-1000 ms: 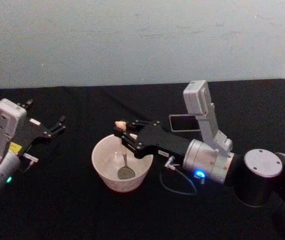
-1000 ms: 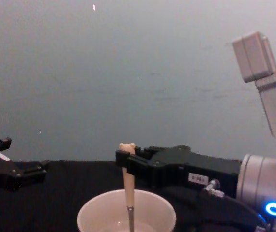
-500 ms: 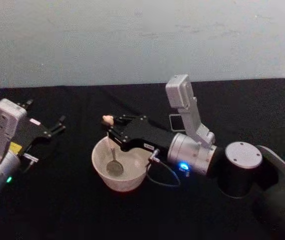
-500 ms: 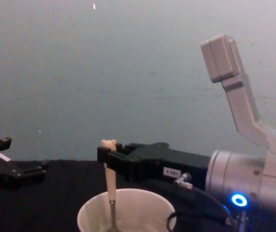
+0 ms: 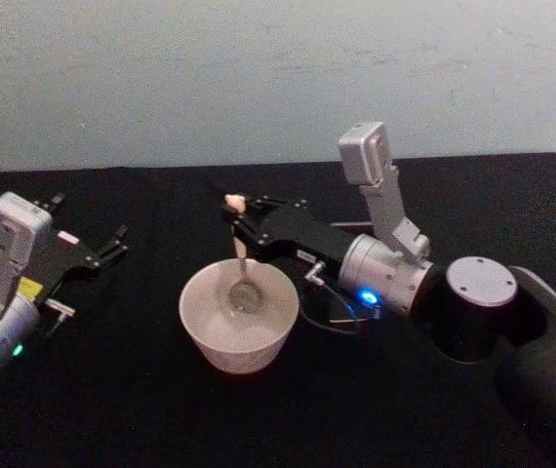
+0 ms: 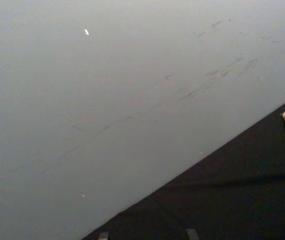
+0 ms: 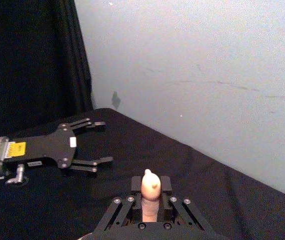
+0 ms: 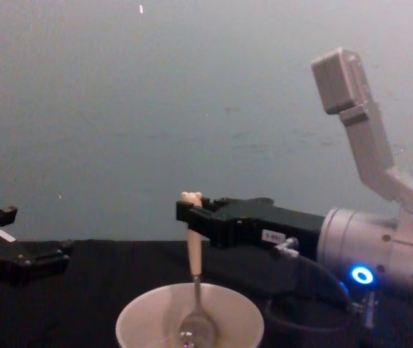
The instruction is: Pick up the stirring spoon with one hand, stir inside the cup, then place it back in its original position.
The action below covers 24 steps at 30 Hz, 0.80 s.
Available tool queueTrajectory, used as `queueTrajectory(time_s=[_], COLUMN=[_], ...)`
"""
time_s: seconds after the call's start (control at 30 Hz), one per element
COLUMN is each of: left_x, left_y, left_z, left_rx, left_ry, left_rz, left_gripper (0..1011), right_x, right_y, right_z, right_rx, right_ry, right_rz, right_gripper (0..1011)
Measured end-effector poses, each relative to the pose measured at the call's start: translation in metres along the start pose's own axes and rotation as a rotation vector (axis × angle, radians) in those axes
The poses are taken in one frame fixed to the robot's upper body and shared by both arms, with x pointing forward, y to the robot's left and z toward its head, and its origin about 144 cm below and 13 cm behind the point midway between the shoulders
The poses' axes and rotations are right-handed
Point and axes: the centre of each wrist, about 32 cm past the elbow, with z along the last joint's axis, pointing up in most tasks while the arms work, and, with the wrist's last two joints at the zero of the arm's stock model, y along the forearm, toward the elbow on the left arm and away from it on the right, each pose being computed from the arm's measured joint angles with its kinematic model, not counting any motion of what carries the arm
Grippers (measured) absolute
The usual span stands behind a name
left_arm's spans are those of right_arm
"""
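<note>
A black-draped table stands before a pale wall. Just left of centre sits the cream-white cup. The right gripper reaches in from the right, above the cup's far rim, its jaws clamped on the beige handle of the stirring spoon just under the bear head. The spoon hangs upright, with its metal bowl inside the cup below the rim, toward the far side. The left gripper rests at the table's left edge, well apart from the cup, its fingers spread wide and holding nothing.
</note>
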Motion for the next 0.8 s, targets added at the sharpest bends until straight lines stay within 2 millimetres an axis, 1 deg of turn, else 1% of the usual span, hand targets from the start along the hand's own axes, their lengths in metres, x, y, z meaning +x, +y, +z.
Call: queueTrajectory(time_s=[0.27,0.37,0.5,0.8], left_x=[0.0,0.0,0.0,0.0], left_y=[0.0,0.0,0.0,0.0], left_z=[0.0,0.0,0.0,0.0], left_rx=[0.0,0.0,0.0,0.0], left_ry=[0.0,0.0,0.0,0.0], left_rz=[0.0,0.0,0.0,0.0], left_gripper=[1002,1001,1001,1001], right_x=[0.001,-0.003,-0.008,-0.012], right_y=[-0.017,-0.026,-0.033,-0.035], right_z=[0.002,0.002,0.003,0.006], right_rx=[-0.004,-0.009,-0.013,0.009], right_ry=[0.004,0.008,0.012,0.038], right_rz=[-0.007,0.008,0.035,0.035], right_gripper=[224,223,223,224])
